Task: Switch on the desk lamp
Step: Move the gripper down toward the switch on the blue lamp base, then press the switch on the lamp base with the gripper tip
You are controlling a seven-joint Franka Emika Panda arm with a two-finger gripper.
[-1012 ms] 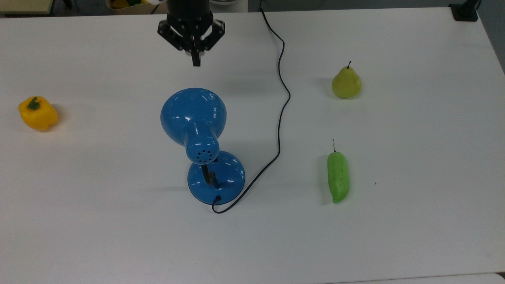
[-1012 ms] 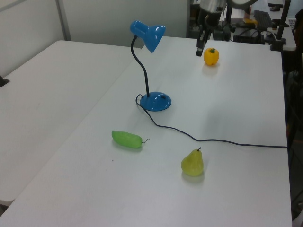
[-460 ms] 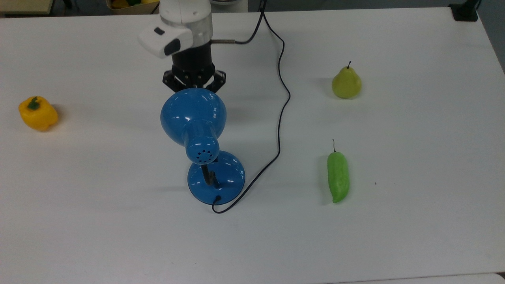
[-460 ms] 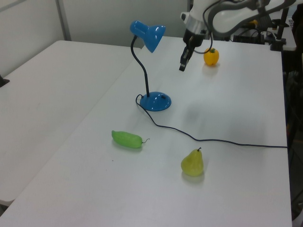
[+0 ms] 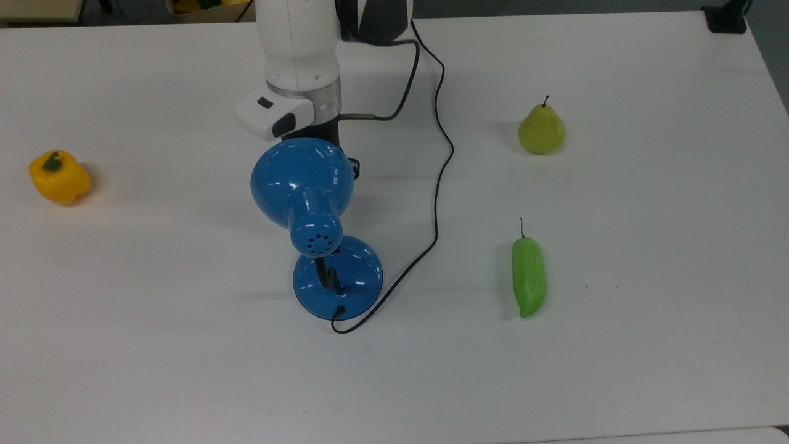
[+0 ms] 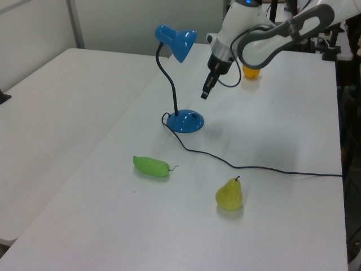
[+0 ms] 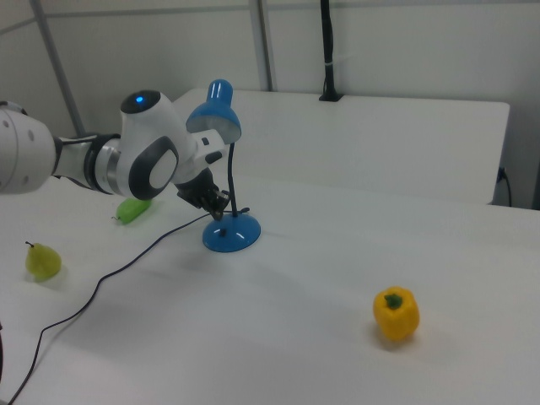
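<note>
Desk lamp stands near the middle of the white bench. Its round blue base sits flat, and the black neck bends up so the blue shade hangs over the bench in front of the base.

The claw hangs in the air, not touching the lamp. In the left view it is just below the shade and up to the right of the base. It points down and slants toward the base. Its tip looks pinched together, and it holds nothing. I think it is held like that so one thin point can poke a small button. In the top view there is a little dark bit on the base next to the neck, and that may be the button, but I cannot be sure.

The shade is what gets in the way. In the top view the white arm comes in from the far side, and the shade sits between it and the base, so the claw may have to go under or around it.

The thin black cord runs from the base across the bench, off to one side. A pear, a long green veggie and a yellow pepper all lie well apart from the lamp.
</note>
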